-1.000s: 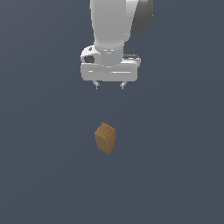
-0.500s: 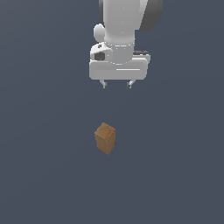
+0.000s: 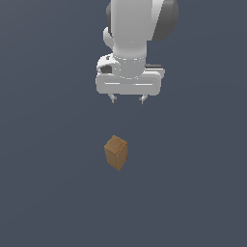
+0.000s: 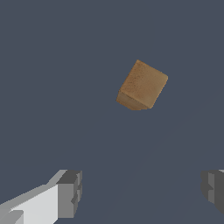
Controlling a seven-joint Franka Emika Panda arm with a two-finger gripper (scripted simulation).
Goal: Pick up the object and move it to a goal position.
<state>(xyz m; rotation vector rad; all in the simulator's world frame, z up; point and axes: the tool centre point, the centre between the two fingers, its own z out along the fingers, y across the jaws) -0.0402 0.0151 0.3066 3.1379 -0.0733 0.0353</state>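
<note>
The object is a small tan-brown wooden block, standing upright on the dark grey floor, taller than wide. In the wrist view the object shows its top face and part of one side. My white gripper hangs in the air above and behind the block, a little toward the exterior view's right, well apart from it. Its two short fingers are spread wide with nothing between them. The wrist view shows both grey fingertips far apart, the gripper open and empty.
A plain dark grey surface lies all around the block. No other objects, containers or edges appear in either view.
The gripper has moved toward the exterior view's right and slightly lower over the last second. The block has not moved.
</note>
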